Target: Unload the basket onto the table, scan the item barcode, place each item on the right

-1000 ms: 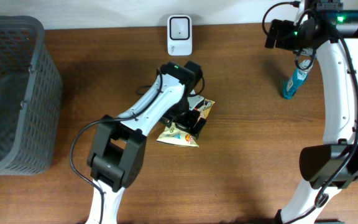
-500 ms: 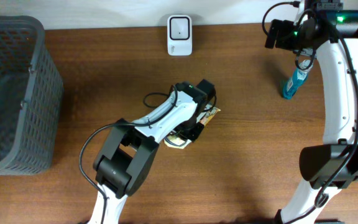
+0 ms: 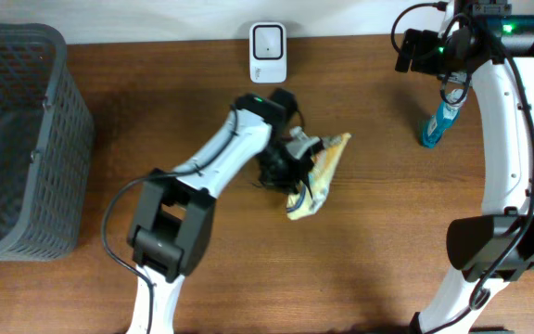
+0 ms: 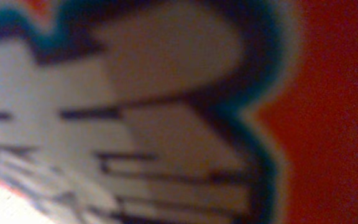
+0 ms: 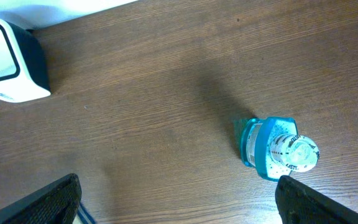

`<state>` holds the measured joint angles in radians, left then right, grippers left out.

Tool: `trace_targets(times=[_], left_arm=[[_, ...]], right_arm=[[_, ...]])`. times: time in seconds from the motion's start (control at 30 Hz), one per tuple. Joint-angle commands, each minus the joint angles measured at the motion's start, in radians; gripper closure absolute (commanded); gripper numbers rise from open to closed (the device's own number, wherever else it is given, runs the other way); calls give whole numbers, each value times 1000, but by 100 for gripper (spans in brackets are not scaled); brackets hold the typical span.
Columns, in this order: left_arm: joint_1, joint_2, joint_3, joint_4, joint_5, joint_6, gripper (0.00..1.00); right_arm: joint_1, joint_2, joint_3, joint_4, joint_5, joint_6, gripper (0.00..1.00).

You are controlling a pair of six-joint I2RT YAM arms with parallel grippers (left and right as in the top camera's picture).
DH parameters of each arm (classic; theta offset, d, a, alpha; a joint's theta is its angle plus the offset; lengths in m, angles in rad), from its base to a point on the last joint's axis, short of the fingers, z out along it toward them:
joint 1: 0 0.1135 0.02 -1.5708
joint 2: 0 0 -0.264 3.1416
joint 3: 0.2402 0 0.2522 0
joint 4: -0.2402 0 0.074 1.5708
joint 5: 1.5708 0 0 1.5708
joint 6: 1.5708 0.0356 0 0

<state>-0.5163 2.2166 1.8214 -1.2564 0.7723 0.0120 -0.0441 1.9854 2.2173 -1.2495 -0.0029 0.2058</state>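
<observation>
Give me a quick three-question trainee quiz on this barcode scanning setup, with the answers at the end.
1. True or false: the left fingers are shut on the snack packet.
2. What stands past the packet, away from the arm bases? A) white scanner B) red mug C) laptop
3. Which arm is nearest the blue bottle?
Key: 1 true; 2 A; 3 the right arm.

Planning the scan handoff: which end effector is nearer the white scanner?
Left. The left end effector, shut on the snack packet, sits just in front of the scanner; the right end effector, open, hangs far to the side above the blue bottle.
</observation>
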Motion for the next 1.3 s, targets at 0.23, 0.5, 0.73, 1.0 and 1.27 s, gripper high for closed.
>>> trace_targets(times=[0.23,0.5,0.73,1.0,1.27], left_arm=[[138,263,8,18,240,34,54],[188,257,341,-241,-161,16,11],[196,256,772,-432,-396,-26,16],[39,207,778,-432,-651,-42,18],[12,-5,726,-432,-823,-113,0]], right_arm=[[4,7,-9,0,12,0,1],[4,7,-9,0,12,0,1],[4,7,-9,0,12,0,1],[4,7,-9,0,12,0,1],[4,7,-9,0,12,0,1]])
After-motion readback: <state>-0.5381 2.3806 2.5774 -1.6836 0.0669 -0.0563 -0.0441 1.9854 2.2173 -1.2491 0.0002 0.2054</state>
